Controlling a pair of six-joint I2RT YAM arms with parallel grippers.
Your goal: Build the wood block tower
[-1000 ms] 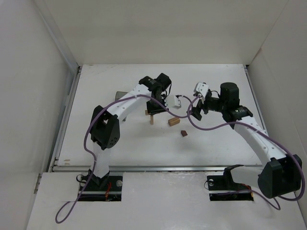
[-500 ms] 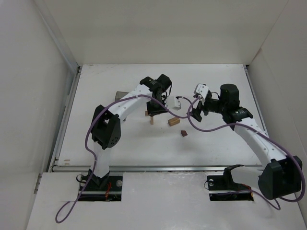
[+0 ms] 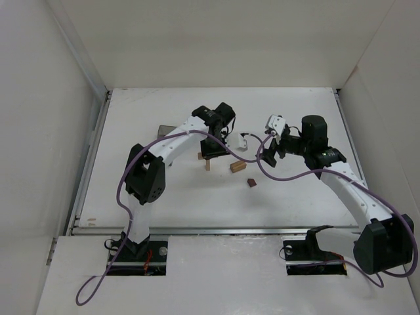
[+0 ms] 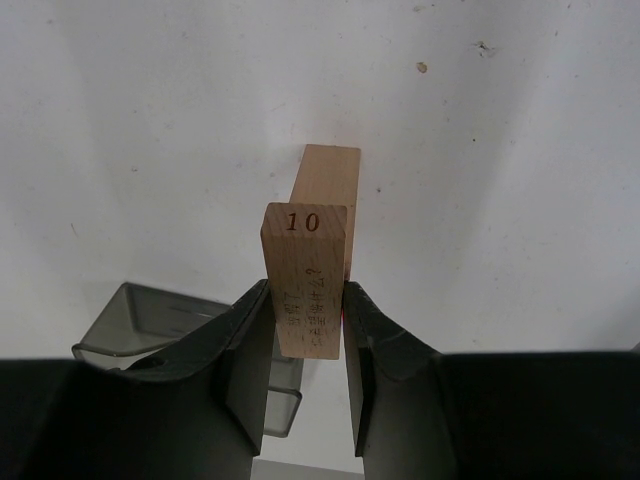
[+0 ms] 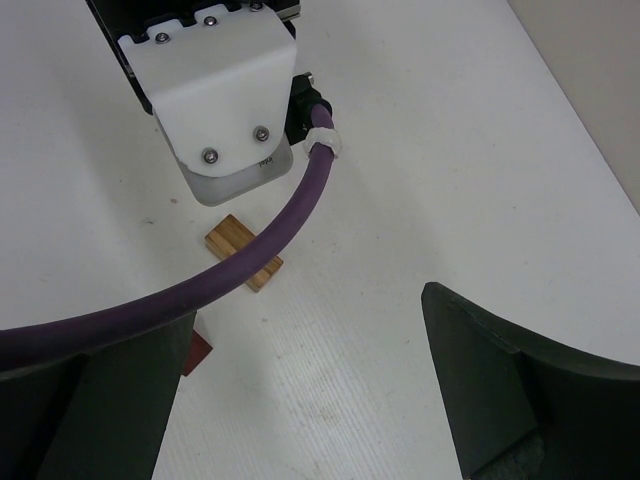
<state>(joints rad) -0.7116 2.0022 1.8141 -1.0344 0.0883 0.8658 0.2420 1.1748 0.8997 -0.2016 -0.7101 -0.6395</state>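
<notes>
My left gripper (image 3: 210,151) is shut on a level light-tan block marked "10" (image 4: 308,275), gripped between both fingers (image 4: 245,350). A tan upright (image 4: 330,180) stands just beneath it, close or touching. In the top view these two blocks show just under the gripper. A tan flat block (image 3: 237,167) and a small reddish-brown block (image 3: 251,182) lie on the table to the right. My right gripper (image 3: 270,152) is open and empty above the table. Its wrist view shows the tan block (image 5: 243,252) partly behind the purple cable (image 5: 200,290) and the reddish-brown block (image 5: 197,352) by its left finger.
A dark translucent grey box (image 3: 164,128) lies behind the left arm and shows in the left wrist view (image 4: 160,320) beside the left finger. The left wrist's white mount (image 5: 215,100) hangs close ahead of the right gripper. White walls enclose the table (image 3: 295,197).
The left wrist has shifted very slightly with the block in it. The right arm has not visibly moved.
</notes>
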